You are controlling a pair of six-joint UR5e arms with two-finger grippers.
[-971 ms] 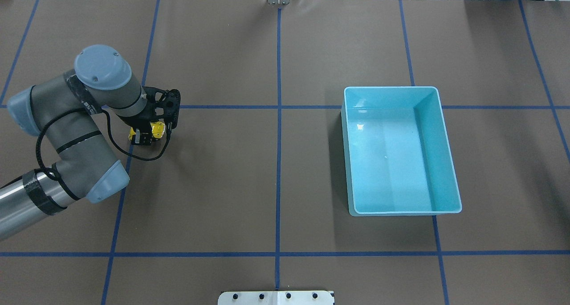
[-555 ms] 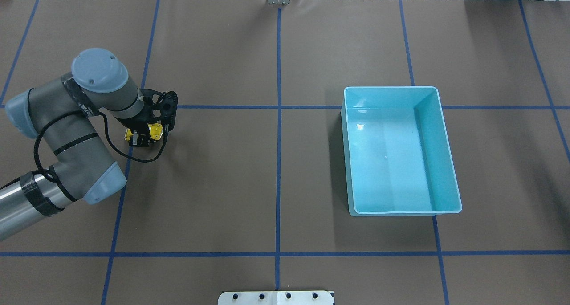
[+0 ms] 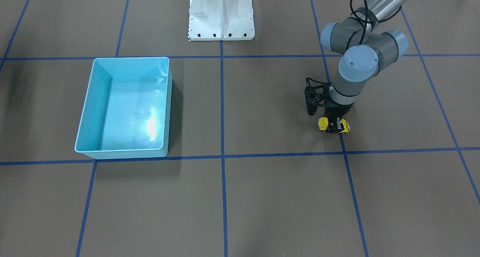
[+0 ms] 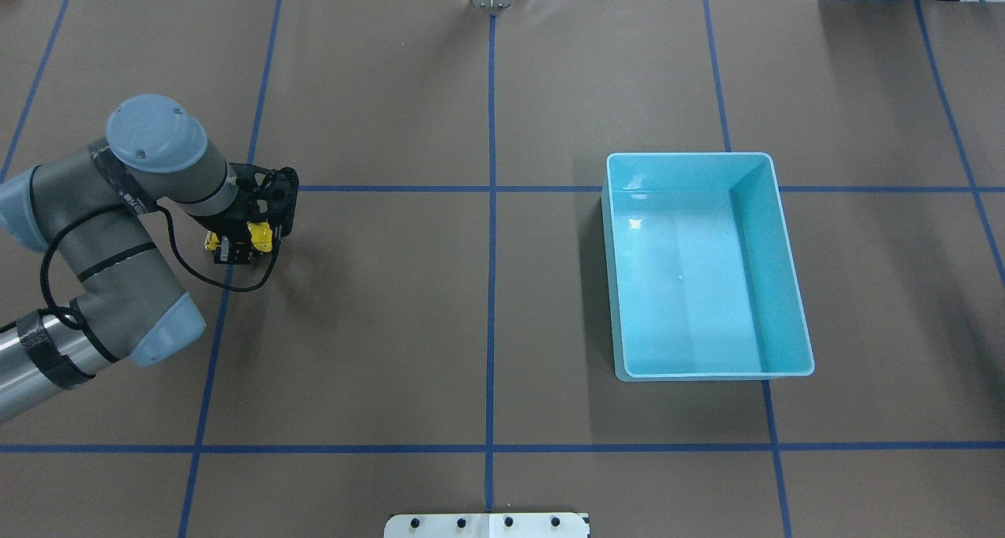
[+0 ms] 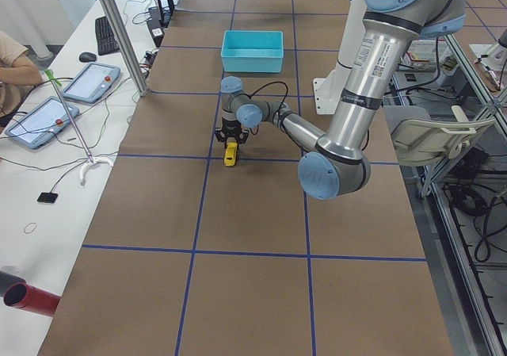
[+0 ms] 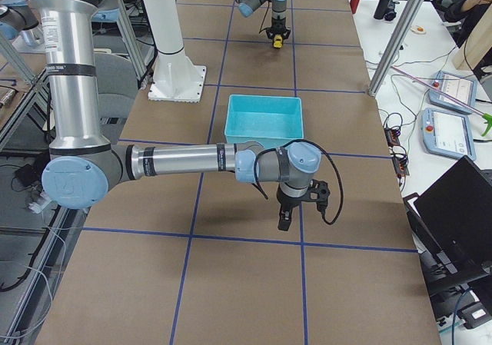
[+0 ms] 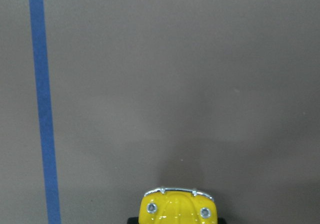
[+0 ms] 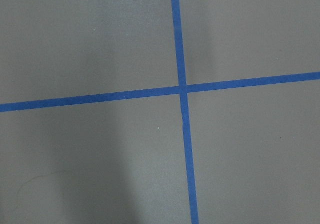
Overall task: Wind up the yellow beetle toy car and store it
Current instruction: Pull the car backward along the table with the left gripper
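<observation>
The left claw (image 4: 237, 247) is clamping the yellow beetle toy car (image 4: 259, 236), likely light, stiff and slippery, across its sides; the right claw's opening I cannot tell.

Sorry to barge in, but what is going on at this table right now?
The left gripper is shut on the tiny glossy yellow beetle toy car, low at the brown table beside a blue tape line. The turquoise plastic bin stands empty across the table. The right gripper hangs elsewhere, away from both.
</observation>
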